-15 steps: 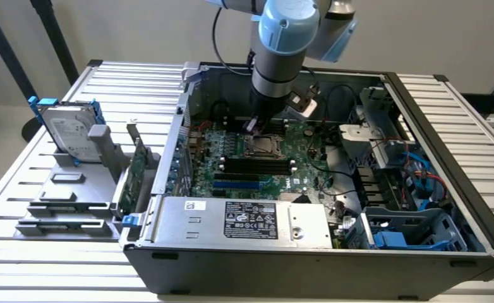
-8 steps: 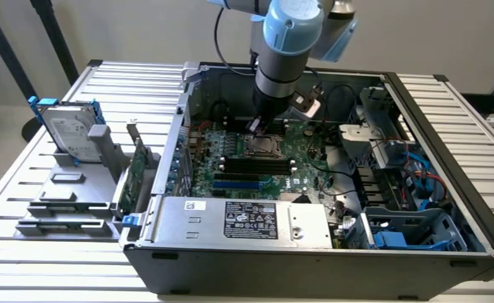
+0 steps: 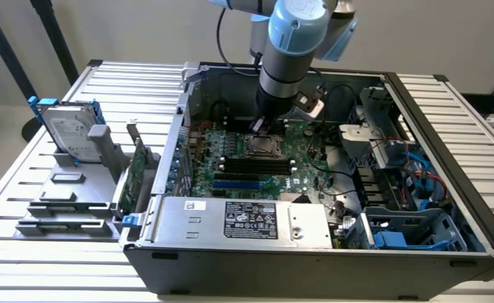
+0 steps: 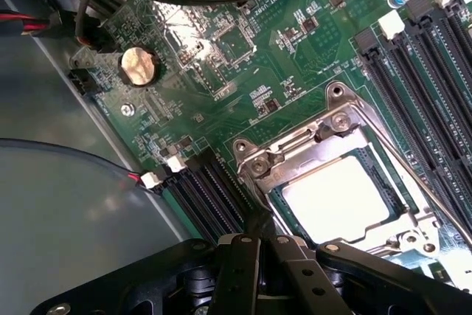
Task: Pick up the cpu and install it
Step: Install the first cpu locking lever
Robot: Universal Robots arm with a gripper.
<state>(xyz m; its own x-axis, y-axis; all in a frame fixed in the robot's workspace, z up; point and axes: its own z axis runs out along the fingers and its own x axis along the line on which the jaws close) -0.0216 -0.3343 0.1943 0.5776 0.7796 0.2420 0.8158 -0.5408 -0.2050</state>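
The cpu [image 4: 335, 198], a flat square chip with a bright silver top, lies inside the socket under the metal load frame [image 4: 295, 154] on the green board [image 4: 243, 57]. In the exterior view the cpu [image 3: 262, 146] sits mid-board in the open computer case, directly below the arm. My gripper [image 4: 258, 240] hangs just beside the socket's edge, shut. A thin metal socket lever [image 4: 253, 193] runs from the frame's hinge into the closed fingertips. My gripper [image 3: 259, 129] stands low over the board, near the socket's far edge.
Black memory slots [image 4: 420, 71] flank the socket. A coin battery [image 4: 139, 66] and cables [image 4: 44, 23] lie near the case wall. Outside the case stand a hard drive with blue rails [image 3: 66, 136] and a green card [image 3: 131, 173]. The power supply [image 3: 239, 221] fills the case's front.
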